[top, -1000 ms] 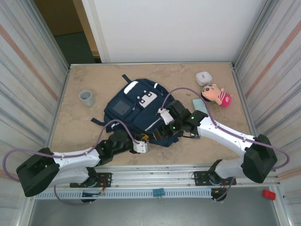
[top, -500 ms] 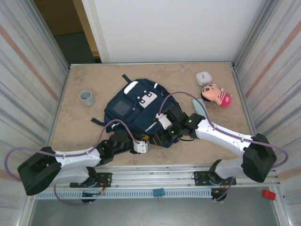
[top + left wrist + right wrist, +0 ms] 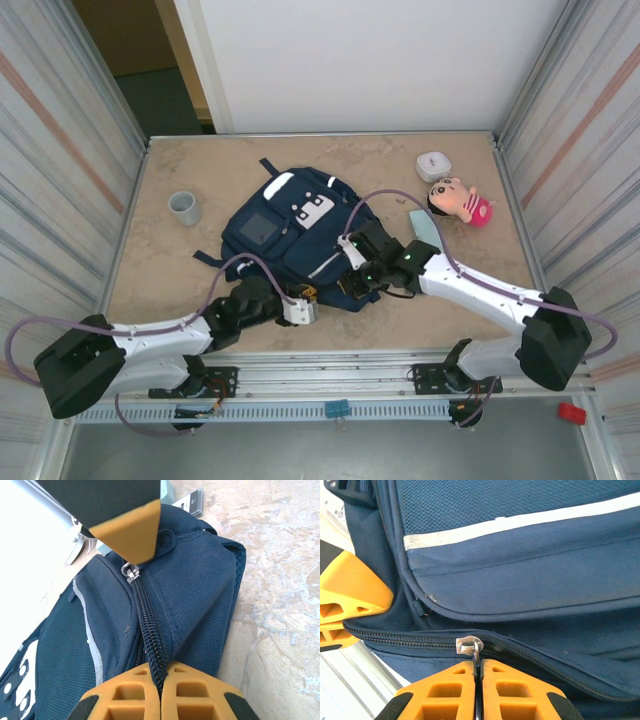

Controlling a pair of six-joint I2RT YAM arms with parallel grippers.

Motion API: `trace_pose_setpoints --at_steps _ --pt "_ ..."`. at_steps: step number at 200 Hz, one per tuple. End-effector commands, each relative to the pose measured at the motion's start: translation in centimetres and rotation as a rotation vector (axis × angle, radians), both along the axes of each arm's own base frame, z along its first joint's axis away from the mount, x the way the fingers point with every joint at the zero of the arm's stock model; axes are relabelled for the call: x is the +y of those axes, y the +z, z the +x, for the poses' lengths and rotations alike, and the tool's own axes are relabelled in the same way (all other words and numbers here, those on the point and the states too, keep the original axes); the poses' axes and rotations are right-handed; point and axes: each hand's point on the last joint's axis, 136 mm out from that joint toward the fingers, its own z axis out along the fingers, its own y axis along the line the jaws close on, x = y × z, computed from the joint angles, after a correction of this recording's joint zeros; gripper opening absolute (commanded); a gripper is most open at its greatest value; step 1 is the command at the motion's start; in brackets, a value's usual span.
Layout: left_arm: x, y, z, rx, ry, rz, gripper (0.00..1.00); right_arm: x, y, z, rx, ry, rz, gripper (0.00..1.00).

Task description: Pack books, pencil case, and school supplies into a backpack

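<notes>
While the navy backpack (image 3: 285, 225) lies flat near the middle of the marble-patterned table (image 3: 165, 275), both arms meet at its near edge, seen from above. The left gripper (image 3: 161, 692) has its orange fingers pressed together on the backpack itself, pinching the fabric right where the black zipper track (image 3: 149, 630) runs in between them, at the bag's lower corner beside bare tabletop. The right gripper (image 3: 477, 682) is likewise closed, its two orange pads clamped on the small silver zipper pull (image 3: 470, 645), whose tab drops straight into the seam between the fingers. The slider sits on a closed stretch of dark zipper below a pocket edged by a thin pale stripe (image 3: 520, 522). From the right wrist, the left gripper's orange fingers appear at the left edge, touching the bag's side. From the left wrist, one of the right gripper's orange fingertips hangs just above the same silver slider. The pale teal pencil case (image 3: 422, 226) lies on the table to the right of the backpack, outside it, partly crossed by the right arm's cable and close to a pink-clothed doll (image 3: 462, 201). A small white rounded case (image 3: 433, 165) sits just beyond the doll near the far right corner, and a grey cup (image 3: 184, 208) stands upright on the left, apart from the bag.
</notes>
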Motion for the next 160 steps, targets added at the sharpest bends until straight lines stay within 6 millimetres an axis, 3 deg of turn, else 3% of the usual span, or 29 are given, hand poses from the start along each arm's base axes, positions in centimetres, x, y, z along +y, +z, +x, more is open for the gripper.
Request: trace_pose_setpoints --at_steps 1,27,58,94,128,160 --pt "-0.7 3.6 -0.1 -0.058 -0.02 -0.111 0.0 -2.6 -0.1 0.9 -0.011 -0.093 -0.037 0.03" --pt "-0.7 3.8 -0.1 -0.058 -0.02 -0.117 0.0 -2.5 -0.3 0.1 0.041 -0.074 0.015 0.05" --pt "-0.8 3.9 -0.2 -0.056 -0.026 -0.122 0.0 -0.6 -0.1 -1.5 0.121 -0.012 0.13 0.19" --pt "-0.9 4.2 -0.2 -0.055 -0.029 -0.131 0.0 -0.9 -2.1 -1.1 0.141 -0.039 0.045 0.26" --pt "-0.8 4.1 -0.1 -0.057 -0.021 -0.125 0.0 -2.3 -2.6 -0.2 0.087 -0.089 -0.056 0.11" --pt "-0.1 4.1 0.5 -0.063 0.028 -0.111 0.0 -5.4 -2.1 1.2 0.03 -0.201 -0.124 0.01"
